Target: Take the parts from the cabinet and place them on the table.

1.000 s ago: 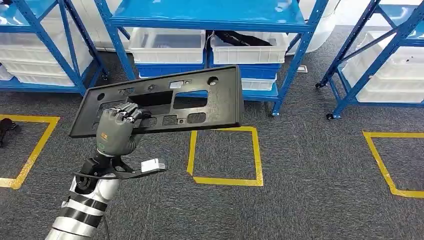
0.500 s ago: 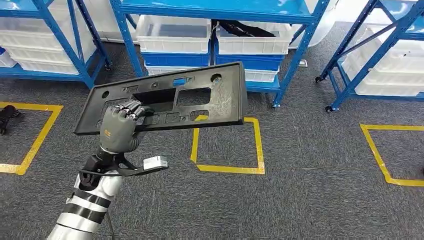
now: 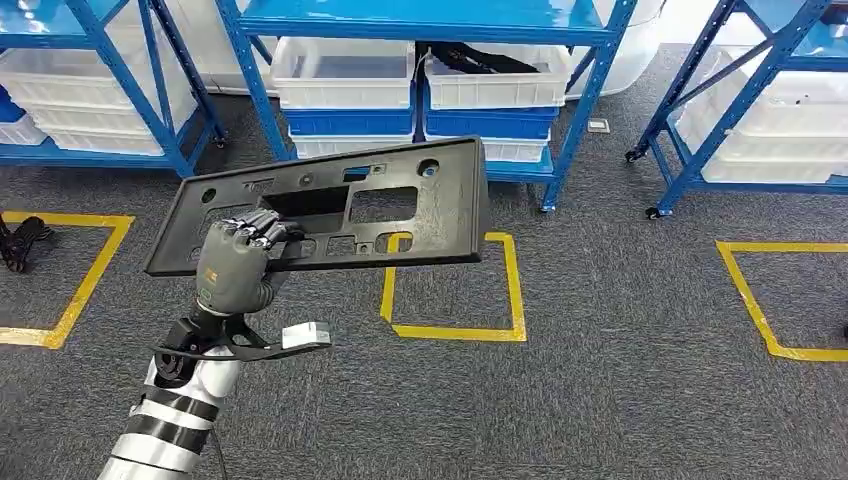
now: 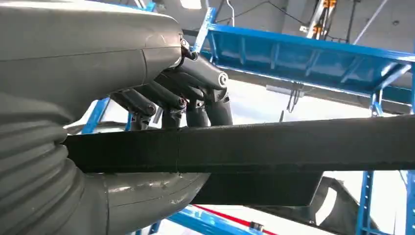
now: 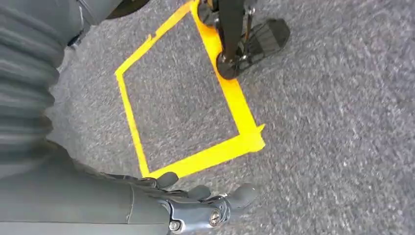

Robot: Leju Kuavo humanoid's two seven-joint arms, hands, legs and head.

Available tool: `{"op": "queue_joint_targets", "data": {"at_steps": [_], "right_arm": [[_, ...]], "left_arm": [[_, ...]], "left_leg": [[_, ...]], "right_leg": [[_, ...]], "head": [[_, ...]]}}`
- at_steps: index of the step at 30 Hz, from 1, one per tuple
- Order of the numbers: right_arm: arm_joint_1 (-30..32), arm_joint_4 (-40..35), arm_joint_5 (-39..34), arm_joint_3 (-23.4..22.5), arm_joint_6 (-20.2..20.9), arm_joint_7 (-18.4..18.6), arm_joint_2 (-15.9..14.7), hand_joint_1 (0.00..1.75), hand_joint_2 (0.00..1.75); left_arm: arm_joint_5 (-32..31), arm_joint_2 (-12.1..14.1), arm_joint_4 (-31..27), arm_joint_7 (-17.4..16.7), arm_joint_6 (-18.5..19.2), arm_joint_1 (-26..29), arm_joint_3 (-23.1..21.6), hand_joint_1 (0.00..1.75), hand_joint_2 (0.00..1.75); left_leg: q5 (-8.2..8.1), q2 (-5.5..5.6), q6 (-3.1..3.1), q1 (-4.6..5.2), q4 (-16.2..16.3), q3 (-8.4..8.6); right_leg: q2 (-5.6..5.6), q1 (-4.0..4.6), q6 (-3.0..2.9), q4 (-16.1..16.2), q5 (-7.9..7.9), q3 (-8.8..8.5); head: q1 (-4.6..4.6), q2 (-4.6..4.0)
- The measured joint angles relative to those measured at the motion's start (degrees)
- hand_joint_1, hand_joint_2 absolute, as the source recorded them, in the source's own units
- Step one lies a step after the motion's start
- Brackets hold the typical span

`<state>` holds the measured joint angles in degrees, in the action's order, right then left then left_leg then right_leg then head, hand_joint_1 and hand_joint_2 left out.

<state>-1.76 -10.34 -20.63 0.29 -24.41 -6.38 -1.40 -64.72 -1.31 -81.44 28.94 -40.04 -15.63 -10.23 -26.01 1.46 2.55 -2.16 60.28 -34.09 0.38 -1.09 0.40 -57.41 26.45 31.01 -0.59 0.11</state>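
A long black plastic panel (image 3: 420,205) with several cut-outs and holes hangs in the air in front of the blue rack. My left hand (image 3: 235,262) grips its near left part, fingers curled over the edge into a cut-out. In the left wrist view the panel (image 4: 293,147) runs edge-on across the picture, with my dark fingers (image 4: 195,93) hooked over it and the thumb beneath. In the right wrist view my right hand (image 5: 195,205) hangs low over the carpet, fingers loosely extended, holding nothing.
Blue steel racks hold white bins (image 3: 345,75) on their low shelves straight ahead and at both sides. A rack on castors (image 3: 657,212) stands at the right. Yellow tape squares (image 3: 455,330) mark the grey carpet. A dark object (image 3: 15,245) lies at the far left.
The whole picture has shifted a little, so the camera has moved. The panel stays in my left hand's grip, held at much the same tilt.
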Motion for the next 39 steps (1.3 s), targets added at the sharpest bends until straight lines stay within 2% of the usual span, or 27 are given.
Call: {"op": "queue_joint_targets", "data": {"at_steps": [1,5,6,8,9,11,12,14,15,16,17,20,21,22,23,25,26,28,29,30,31,32,35,36,37,38,39], "right_arm": [[-0.1,0.0,-0.2,-0.2,0.0,-0.3,0.0,0.00,1.75],[-0.3,0.0,-0.3,-0.9,0.3,-0.9,0.0,0.00,1.75],[-0.3,0.0,-0.3,-1.0,0.4,-1.1,0.1,0.00,1.75],[-0.2,0.0,-0.3,-1.2,0.4,-1.1,0.1,0.00,1.75],[-0.2,0.0,-0.3,-1.3,0.4,-1.1,0.1,0.00,1.75],[-0.2,0.0,-0.3,-1.3,0.4,-1.1,0.1,0.00,1.75],[0.0,0.0,-0.3,-1.3,0.4,-1.1,0.1,0.00,1.75],[0.0,0.0,-0.3,-1.4,0.4,-1.2,0.1,0.00,1.75],[0.0,0.0,-0.3,-1.4,0.5,-1.2,0.0,0.00,1.75],[-0.3,0.0,-0.3,-1.4,0.6,-1.2,0.0,0.00,1.75],[-0.3,-0.1,-0.3,-1.5,0.8,-1.3,0.0,0.00,1.75],[-0.1,-0.1,-0.3,-1.9,0.9,-1.3,0.0,0.00,1.75],[0.0,-0.1,-0.3,-1.9,0.9,-1.3,0.0,0.00,1.75],[0.1,-0.1,-0.3,-2.1,0.9,-1.3,0.1,0.00,1.75],[0.0,-0.1,-0.2,-2.2,1.0,-1.3,0.1,0.00,1.75],[0.0,-0.1,0.1,-2.3,1.0,-1.3,0.1,0.00,1.75],[0.0,-0.1,0.2,-2.3,1.0,-1.3,0.0,0.00,1.75],[0.0,-0.1,0.6,-2.4,1.0,-1.3,0.0,0.00,1.75],[0.0,-0.1,0.6,-2.6,1.0,-1.3,0.1,0.00,1.75],[0.0,-0.1,0.7,-2.7,1.0,-1.3,0.2,0.00,1.75],[0.0,-0.1,0.8,-2.8,1.0,-1.3,0.2,0.00,1.75],[-0.2,-0.1,0.8,-2.8,1.0,-1.3,0.2,0.00,1.75],[0.1,-0.1,0.9,-3.2,1.0,-1.3,0.2,0.00,1.75],[0.2,-0.1,0.9,-3.2,1.0,-1.3,0.0,0.00,1.75],[0.3,-0.1,0.9,-3.2,1.0,-1.3,0.3,0.00,1.75],[0.2,-0.1,1.0,-3.3,1.0,-1.3,0.3,0.00,1.75],[0.0,-0.1,1.1,-3.5,1.1,-1.4,0.2,0.00,1.75]], "left_arm": [[0.0,-0.2,0.0,0.3,0.0,0.3,0.2,1.75,1.75],[-0.1,-0.7,-0.5,1.4,0.0,0.5,1.3,1.75,1.75],[-0.1,-1.0,-0.8,1.5,0.0,0.5,1.5,1.75,1.75],[-0.1,-1.2,-1.1,1.7,0.0,0.5,1.7,1.75,1.75],[-0.1,-1.3,-1.1,1.7,0.0,0.6,1.8,1.75,1.75],[-0.1,-1.3,-1.1,1.7,0.0,0.8,1.9,1.75,1.75],[-0.1,-1.3,-1.1,1.7,0.0,0.8,1.9,1.75,1.75],[-0.1,-1.5,-1.1,1.6,0.0,0.7,1.9,1.75,1.75],[-0.2,-1.6,-1.1,1.6,0.0,0.7,1.9,1.75,1.75],[-0.2,-1.6,-1.1,1.4,0.0,0.7,1.9,1.75,1.75],[-0.2,-1.5,-1.1,1.1,0.0,0.6,2.0,1.75,1.75],[0.0,-1.6,-1.1,-0.1,0.0,0.5,1.9,1.75,1.75],[0.1,-1.6,-1.1,-0.2,0.0,0.4,1.9,1.75,1.75],[0.2,-1.6,-1.1,-0.4,0.0,0.4,1.9,1.75,1.75],[0.7,-1.6,-1.1,-0.4,0.0,0.4,1.9,1.75,1.75],[1.9,-1.6,-1.0,0.0,0.0,0.5,1.9,1.75,1.75],[2.5,-1.7,-1.0,0.5,0.0,0.6,2.1,1.75,1.75],[2.8,-2.3,-1.0,2.9,0.0,0.6,3.1,1.75,1.75],[2.6,-2.7,-1.2,4.1,0.0,0.5,3.9,1.75,1.75],[2.4,-3.1,-1.4,4.8,0.0,0.3,4.6,1.75,1.75],[2.4,-3.2,-1.4,5.3,0.0,0.1,5.0,1.75,1.75],[2.4,-3.6,-1.4,5.6,0.0,0.1,5.3,1.75,1.75],[2.2,-4.1,-1.4,6.1,0.0,0.1,5.9,1.75,1.75],[2.0,-4.3,-1.4,6.1,0.0,-0.2,6.1,1.75,1.75],[1.7,-4.5,-1.3,5.7,0.0,-0.4,6.0,1.75,1.75],[1.7,-4.4,-1.2,4.8,0.0,-0.5,5.9,1.75,1.75],[1.6,-4.1,-1.1,4.2,0.0,-0.4,5.7,1.75,1.75]], "left_leg": [[-0.08,1.07,-0.62,0.31,0.0,0.82],[-0.15,-0.25,-2.47,0.43,-0.8,0.12],[0.07,-0.72,-2.88,0.31,-1.1,0.15],[0.22,-1.44,-3.40,0.38,-1.2,-0.18],[0.26,-2.01,-3.50,0.45,-1.2,-0.39],[0.30,-3.09,-3.56,0.52,-1.2,-0.60],[0.30,-3.54,-3.56,0.52,-1.2,-0.58],[0.30,-4.43,-3.53,0.50,-1.2,-0.44],[0.29,-4.85,-3.44,0.55,-1.1,-0.32],[0.14,-5.34,-3.12,1.18,-1.0,-0.33],[0.11,-5.67,-2.77,1.25,-1.1,-0.31],[0.20,-7.31,-1.90,1.25,-1.6,0.18],[-0.28,-6.05,-1.45,0.86,-1.1,-0.15],[-2.08,-3.67,-1.40,0.86,1.0,-0.84],[-4.46,-2.37,-1.46,0.94,5.1,-2.54],[-8.12,-1.38,-1.41,0.97,13.9,-6.71],[-8.41,-1.30,-1.47,0.96,16.5,-8.11],[-5.09,-1.23,-1.72,0.96,13.1,-6.93],[-2.16,-0.93,-1.83,0.91,8.2,-4.68],[0.55,0.53,-1.89,0.67,2.8,-2.28],[0.13,3.33,-1.91,0.35,0.4,-1.03],[0.04,3.10,-1.82,0.29,-0.4,-0.87],[0.30,1.40,-2.61,1.12,-0.4,-0.94],[0.67,0.55,-3.15,0.48,-1.2,-0.70],[0.77,0.22,-3.38,0.63,-1.4,-0.51],[0.76,-0.57,-3.74,0.63,-1.4,-0.51],[0.73,-1.35,-3.79,0.69,-1.4,-0.59]], "right_leg": [[0.20,0.15,0.53,-0.2,-0.10,1.15],[1.52,0.19,2.12,-0.1,-0.68,1.41],[0.94,0.06,2.20,-1.3,0.05,2.42],[0.33,0.10,1.87,-8.1,3.24,5.92],[0.30,0.10,1.73,-13.8,5.32,8.86],[0.24,0.09,2.17,-19.0,6.42,11.63],[0.11,0.09,2.62,-17.2,5.42,10.75],[-0.91,0.09,3.56,-7.9,1.65,5.91],[-2.86,0.14,3.73,-2.4,-0.11,2.85],[-4.60,0.66,3.17,-0.3,-0.31,2.25],[-3.58,0.83,2.44,-0.3,-0.67,1.92],[-1.81,0.90,1.32,-0.3,-1.03,2.44],[-1.25,-0.21,0.86,0.0,-1.29,2.20],[-0.75,-0.08,0.57,0.0,-1.39,2.11],[-0.31,-0.06,0.15,0.0,-1.43,2.10],[0.94,0.20,-0.06,-0.1,-1.48,2.15],[1.81,0.33,-0.06,-0.1,-1.47,2.11],[3.40,0.34,-0.06,-0.2,-1.43,1.91],[4.24,0.31,-0.07,-0.3,-1.39,1.80],[5.02,0.29,0.05,-0.5,-1.22,1.79],[5.60,0.39,0.32,-0.7,-1.06,2.13],[6.27,0.68,0.54,-1.2,-0.98,2.66],[7.80,-0.20,1.59,-0.5,-1.56,3.41],[7.49,0.15,1.87,-0.8,-1.35,3.86],[3.98,0.27,2.01,-2.3,-0.66,4.48],[1.88,0.33,1.85,-5.5,0.90,6.28],[0.81,0.25,1.66,-10.2,2.79,8.77]], "head": [[-0.06,-0.02],[-0.04,-0.02],[0.20,0.00],[0.40,0.00],[0.39,-0.02],[0.37,-0.02],[0.40,-0.02],[0.40,-0.02],[0.42,-0.02],[0.55,0.00],[0.37,-0.02],[0.33,0.00],[0.20,0.00],[-0.10,0.00],[-0.26,-0.02],[-0.35,-0.02],[-0.39,-0.02],[-0.39,-0.02],[-0.37,0.00],[-0.37,0.00],[-0.30,-0.02],[-0.22,-0.02],[-0.33,-0.02],[-0.33,-0.02],[-0.17,-0.02],[0.29,-0.02],[0.31,-0.02]]}}
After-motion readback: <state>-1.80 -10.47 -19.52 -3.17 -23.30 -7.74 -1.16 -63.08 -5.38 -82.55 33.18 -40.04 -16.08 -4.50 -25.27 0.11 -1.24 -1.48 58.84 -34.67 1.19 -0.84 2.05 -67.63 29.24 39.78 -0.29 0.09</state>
